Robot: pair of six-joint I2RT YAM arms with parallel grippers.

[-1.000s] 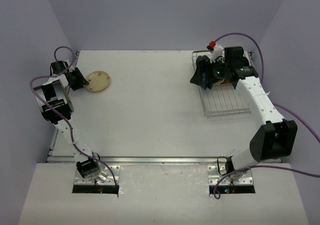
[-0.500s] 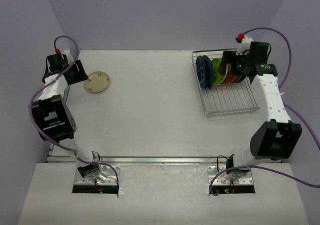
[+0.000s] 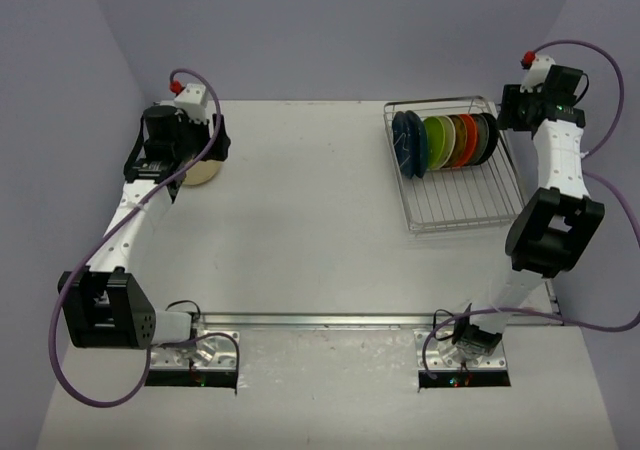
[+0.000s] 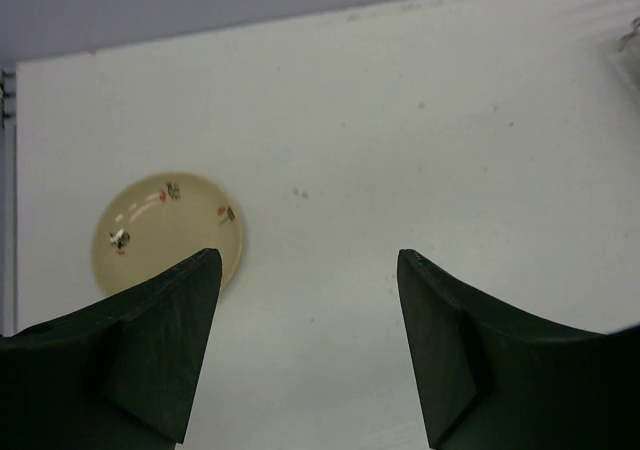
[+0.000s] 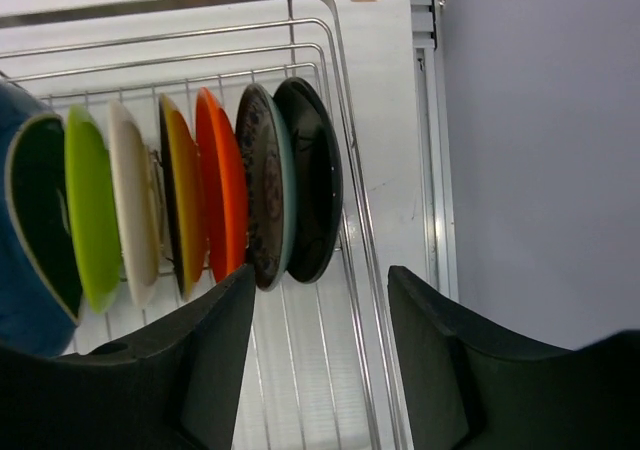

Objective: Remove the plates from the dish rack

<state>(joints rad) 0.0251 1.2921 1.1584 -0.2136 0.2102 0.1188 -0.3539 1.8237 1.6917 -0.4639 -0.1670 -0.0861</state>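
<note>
The silver wire dish rack (image 3: 455,205) stands at the right. Several plates stand upright in a row at its far end: dark blue (image 3: 407,142), lime green (image 3: 437,142), cream, orange-red (image 3: 467,140), black (image 3: 488,137). In the right wrist view the black plate (image 5: 315,185) is nearest the rack's side wire (image 5: 355,200), then a dark patterned one, orange-red (image 5: 222,195), dark yellow, cream, lime green (image 5: 90,205) and dark blue (image 5: 20,300). My right gripper (image 3: 510,110) (image 5: 320,270) is open and empty, above the rack's far right corner. My left gripper (image 3: 212,140) (image 4: 308,255) is open and empty.
A cream plate with small marks (image 4: 165,232) lies flat on the white table at the far left, partly hidden under my left wrist in the top view (image 3: 203,173). Purple walls close the table at the back and sides.
My right gripper has pulled back from over the plates to the rack's far right corner, so the whole row shows. My left gripper has swung right, to above the cream plate.
</note>
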